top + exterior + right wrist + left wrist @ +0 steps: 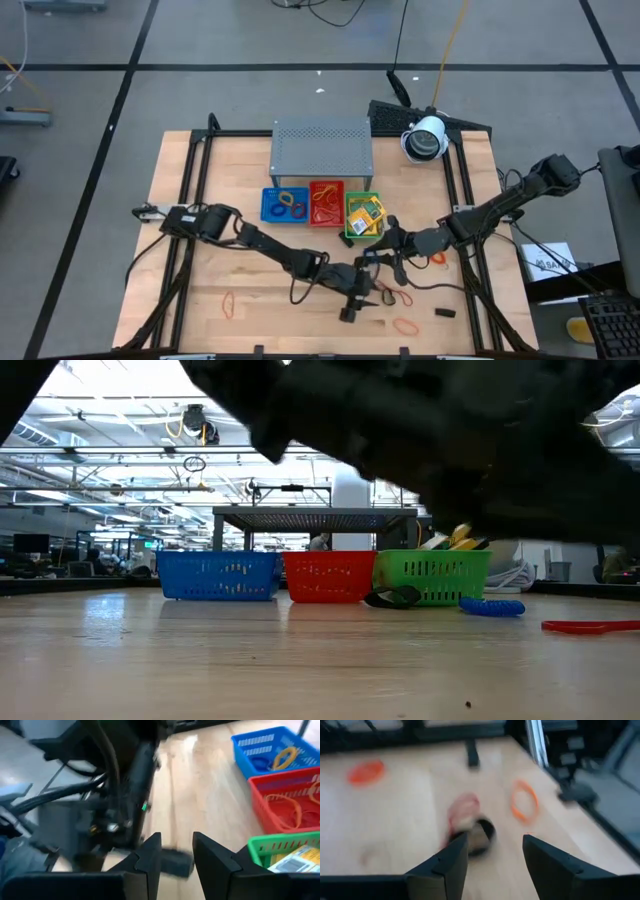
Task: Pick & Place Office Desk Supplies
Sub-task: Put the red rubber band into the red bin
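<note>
Rubber bands (402, 297) lie loose on the counter (200, 270) in front of the three trays; one red band (461, 812) sits just beyond the left gripper (492, 857), partly over a small dark ring (482, 836), an orange band (524, 800) near it. Left gripper fingers spread, nothing between them, low over the counter in front of the green tray. Right gripper (176, 851) beside the green tray (363, 216), fingers apart, nothing pinched. Packets (366, 215) in the green tray, bands in the red tray, rings (284, 207) in the blue tray (267, 205). Grey shelf (321, 145) behind the trays.
</note>
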`<state>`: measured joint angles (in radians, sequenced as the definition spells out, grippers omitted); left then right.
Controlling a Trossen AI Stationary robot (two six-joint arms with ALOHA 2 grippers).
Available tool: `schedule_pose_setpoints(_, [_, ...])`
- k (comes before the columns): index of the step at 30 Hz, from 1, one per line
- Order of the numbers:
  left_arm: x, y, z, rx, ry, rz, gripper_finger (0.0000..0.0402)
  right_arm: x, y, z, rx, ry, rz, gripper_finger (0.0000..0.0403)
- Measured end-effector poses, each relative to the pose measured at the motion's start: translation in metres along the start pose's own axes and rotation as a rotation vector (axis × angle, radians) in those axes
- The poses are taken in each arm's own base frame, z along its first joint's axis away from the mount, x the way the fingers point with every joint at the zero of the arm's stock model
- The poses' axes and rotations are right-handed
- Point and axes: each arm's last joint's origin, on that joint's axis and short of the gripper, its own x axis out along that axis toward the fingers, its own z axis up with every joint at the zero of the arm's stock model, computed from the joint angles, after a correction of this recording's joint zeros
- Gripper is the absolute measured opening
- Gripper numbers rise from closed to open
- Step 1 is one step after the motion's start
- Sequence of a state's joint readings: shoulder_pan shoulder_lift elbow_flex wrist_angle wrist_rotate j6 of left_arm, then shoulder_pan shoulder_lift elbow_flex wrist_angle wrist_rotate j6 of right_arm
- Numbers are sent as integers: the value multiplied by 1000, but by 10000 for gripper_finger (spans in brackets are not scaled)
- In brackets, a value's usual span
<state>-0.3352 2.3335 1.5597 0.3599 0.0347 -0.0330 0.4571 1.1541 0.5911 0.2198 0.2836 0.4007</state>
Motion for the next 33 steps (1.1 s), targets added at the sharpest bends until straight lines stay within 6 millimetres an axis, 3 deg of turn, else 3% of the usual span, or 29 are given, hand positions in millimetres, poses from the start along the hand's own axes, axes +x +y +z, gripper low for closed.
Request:
schedule_pose_setpoints(3, [-13,-6,9,28,92,-52,195,-5,4,-1,-4,14,17,100])
schedule_pose_setpoints(8, [-61,-16,49,72,233,-65,173,-14,11,1,-9,-26,23,100])
schedule_pose_setpoints(14, [-108,-35,71,132,376,-22,149,-15,15,-2,35,-11,29,100])
schedule_pose_setpoints(24, [-143,-54,55,183,677,240,143,-21,37,-30,236,144,48,98])
schedule_pose_setpoints(28, [-158,-53,42,215,851,388,143,-14,49,-49,297,238,31,87])
schedule_pose_setpoints(33, [-182,-48,44,243,917,607,143,5,70,-60,347,337,2,68])
